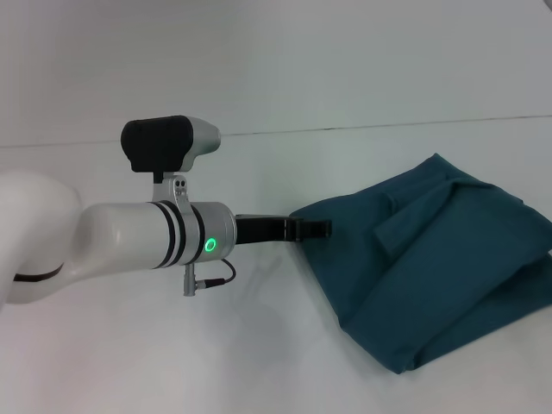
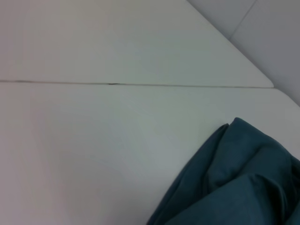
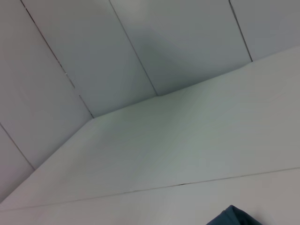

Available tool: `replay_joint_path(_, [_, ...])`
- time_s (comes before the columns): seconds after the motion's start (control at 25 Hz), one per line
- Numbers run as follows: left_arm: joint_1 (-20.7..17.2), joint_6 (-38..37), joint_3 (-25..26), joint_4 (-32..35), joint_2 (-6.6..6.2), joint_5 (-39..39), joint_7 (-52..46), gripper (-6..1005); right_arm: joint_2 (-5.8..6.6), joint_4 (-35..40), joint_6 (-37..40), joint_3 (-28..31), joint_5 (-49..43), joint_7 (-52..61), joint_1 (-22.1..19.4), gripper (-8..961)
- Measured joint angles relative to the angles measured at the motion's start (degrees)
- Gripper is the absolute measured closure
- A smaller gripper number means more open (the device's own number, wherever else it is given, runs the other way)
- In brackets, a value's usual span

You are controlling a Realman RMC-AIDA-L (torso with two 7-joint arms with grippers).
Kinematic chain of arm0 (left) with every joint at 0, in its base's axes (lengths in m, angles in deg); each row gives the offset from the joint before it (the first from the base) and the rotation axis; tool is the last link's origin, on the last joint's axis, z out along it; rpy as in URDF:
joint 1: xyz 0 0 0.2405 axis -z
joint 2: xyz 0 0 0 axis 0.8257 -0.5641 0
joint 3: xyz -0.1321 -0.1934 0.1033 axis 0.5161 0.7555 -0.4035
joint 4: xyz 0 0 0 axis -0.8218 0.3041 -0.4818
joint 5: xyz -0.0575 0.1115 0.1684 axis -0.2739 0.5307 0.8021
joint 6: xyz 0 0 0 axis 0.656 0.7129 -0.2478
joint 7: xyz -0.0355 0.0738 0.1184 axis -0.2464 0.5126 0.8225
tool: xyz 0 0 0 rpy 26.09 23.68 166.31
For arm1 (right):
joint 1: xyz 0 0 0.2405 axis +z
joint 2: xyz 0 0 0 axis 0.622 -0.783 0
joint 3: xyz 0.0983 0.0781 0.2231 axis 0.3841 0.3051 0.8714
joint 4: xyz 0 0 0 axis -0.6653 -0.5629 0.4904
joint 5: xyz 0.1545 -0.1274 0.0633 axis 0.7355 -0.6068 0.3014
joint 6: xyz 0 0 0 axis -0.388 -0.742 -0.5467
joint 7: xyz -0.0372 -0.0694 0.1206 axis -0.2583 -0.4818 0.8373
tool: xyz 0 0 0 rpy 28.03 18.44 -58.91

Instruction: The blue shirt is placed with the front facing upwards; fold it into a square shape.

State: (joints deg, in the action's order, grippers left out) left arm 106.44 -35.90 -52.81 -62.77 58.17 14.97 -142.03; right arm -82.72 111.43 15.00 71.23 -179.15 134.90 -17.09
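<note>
The left claw (image 1: 321, 228) reaches in from the left side of the white surface (image 1: 259, 345), its black tip right at the near-left edge of the blue shirt (image 1: 431, 259). It appears to touch the cloth there, but I cannot tell whether the fingers are pinching the fabric or just resting against it. Behind it the white arm stretches across, with a green ring glowing on its silver wrist band and a black-capped camera housing sitting on top.

Moving rightward, the blue shirt lies bunched on the right part of the surface, running off the right edge of the head view. It is a rumpled heap, not flat: several layers are folded over one another, a flap sits raised near the middle, and a thick rolled edge runs along the near side. Only plain teal cloth shows.

The left wrist view shows the same cloth (image 2: 234, 183) gathered in soft folds on the surface (image 2: 93, 154), with a thin seam crossing the surface beyond it.

The right claw is out of sight; its wrist view catches only a small corner of the shirt (image 3: 232, 216), the surface (image 3: 187, 140) and the panelled wall behind it.
</note>
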Motion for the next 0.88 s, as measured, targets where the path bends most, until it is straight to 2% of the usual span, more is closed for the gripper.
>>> replay_joint_path(0.88, [0.2,0.6,-5.0,0.1,0.26,-0.4,-0.1,90,-0.62,0.0,-0.1,0.1,0.3,-0.5,0.3,379])
